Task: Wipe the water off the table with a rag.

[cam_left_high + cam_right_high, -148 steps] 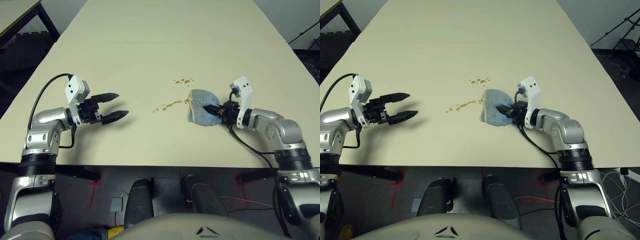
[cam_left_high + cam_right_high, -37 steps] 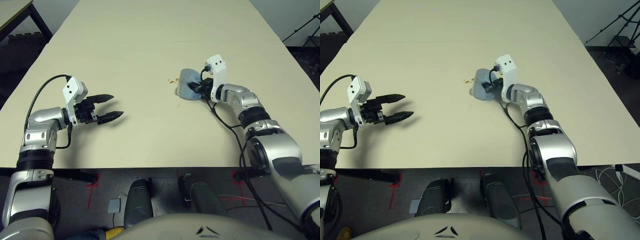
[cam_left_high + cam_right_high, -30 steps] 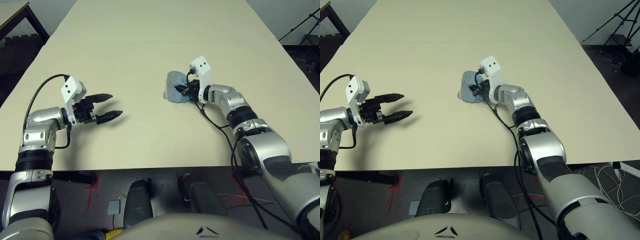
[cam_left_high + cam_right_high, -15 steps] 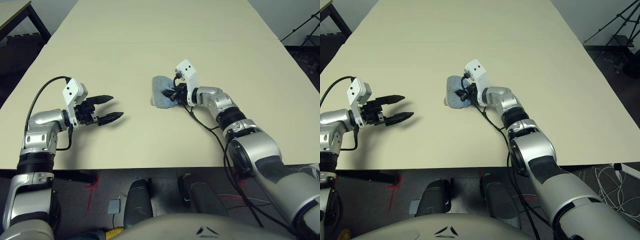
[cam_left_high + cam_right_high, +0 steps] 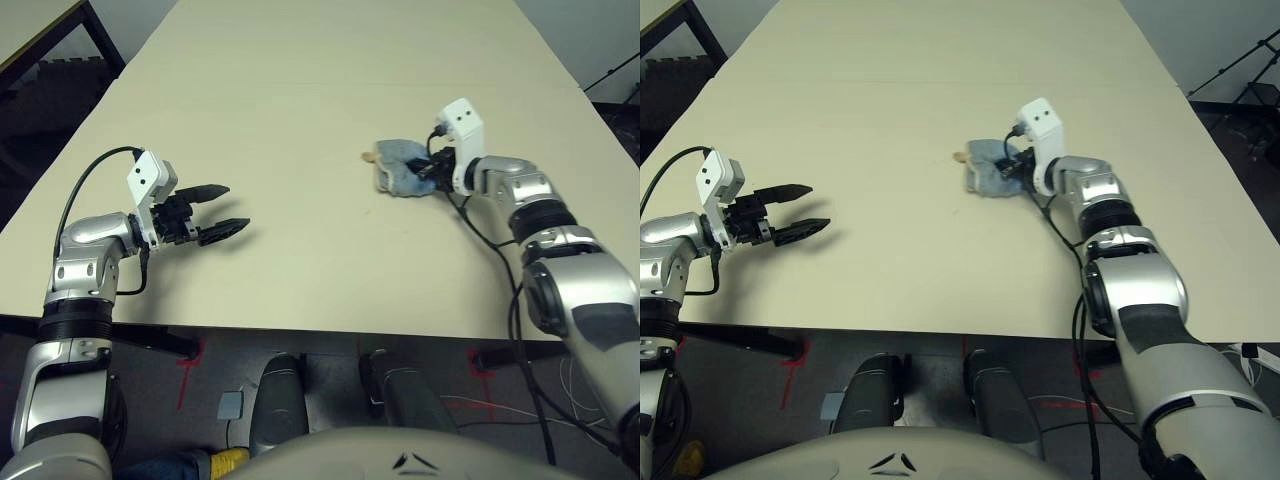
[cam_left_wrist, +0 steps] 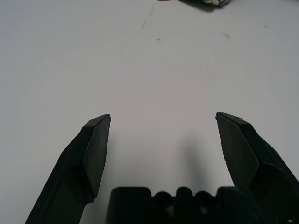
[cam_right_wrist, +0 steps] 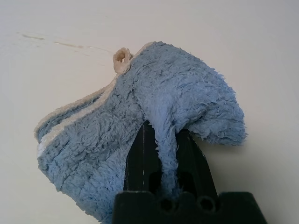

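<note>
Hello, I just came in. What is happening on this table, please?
The robot is wiping the table with a blue rag. Its right hand is shut on the rag, which lies bunched on the tabletop. A few thin amber streaks of water remain beside the rag. The left hand is open and empty, apart from the rag.

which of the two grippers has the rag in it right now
The right gripper: its fingers are pinched on a fold of the blue rag. The left gripper hangs open, holding nothing.
</note>
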